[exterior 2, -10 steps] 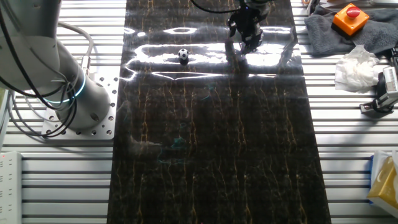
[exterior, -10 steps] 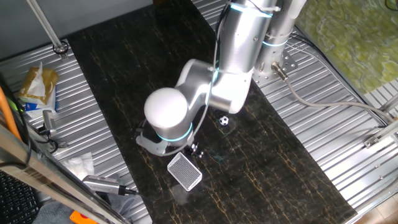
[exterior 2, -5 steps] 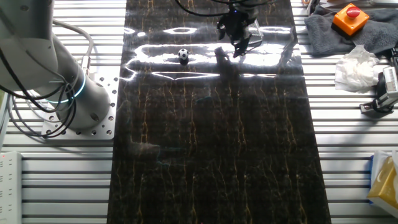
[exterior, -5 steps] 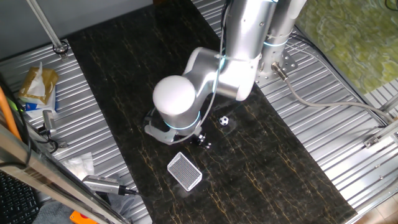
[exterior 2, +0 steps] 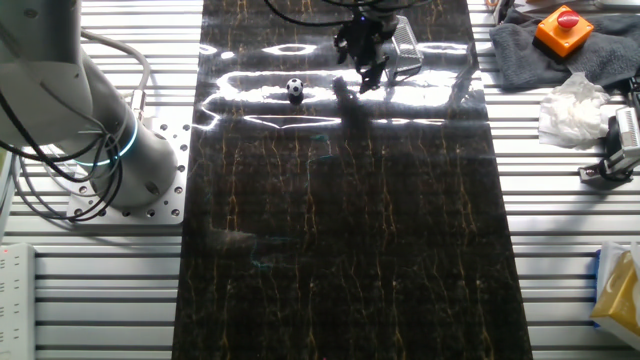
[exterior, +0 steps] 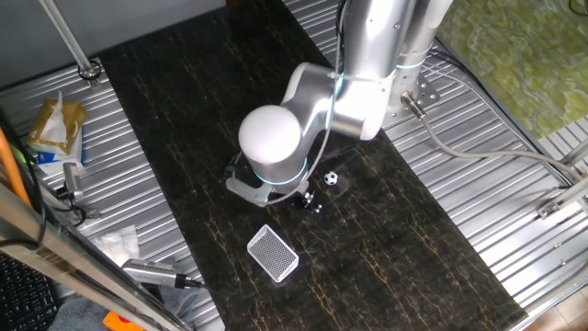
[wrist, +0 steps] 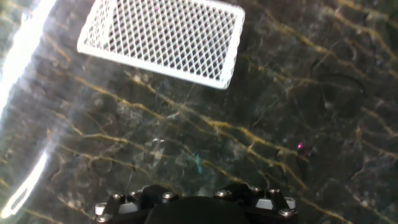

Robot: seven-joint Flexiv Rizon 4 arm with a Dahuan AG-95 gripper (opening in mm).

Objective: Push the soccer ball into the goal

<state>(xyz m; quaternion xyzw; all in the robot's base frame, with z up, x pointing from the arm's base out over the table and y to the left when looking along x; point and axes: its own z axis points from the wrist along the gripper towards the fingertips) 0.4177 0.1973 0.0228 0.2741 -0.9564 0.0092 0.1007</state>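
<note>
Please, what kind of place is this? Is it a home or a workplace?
Most likely a robotics lab bench, not a home. A robot arm is bolted onto a ribbed metal table, a red emergency-stop button lies nearby, and a tiny soccer ball and goal serve as test props.

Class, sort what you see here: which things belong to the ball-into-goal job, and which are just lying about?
Job: ball, goal, hand.

Lying about: grey cloth, orange button box, crumpled paper, tissue packet.

The black-and-white ball (exterior: pixel 330 178) rests on the dark table (exterior: pixel 184 110), well apart from the goal (exterior: pixel 273 253), a white mesh box lying flat.
</note>
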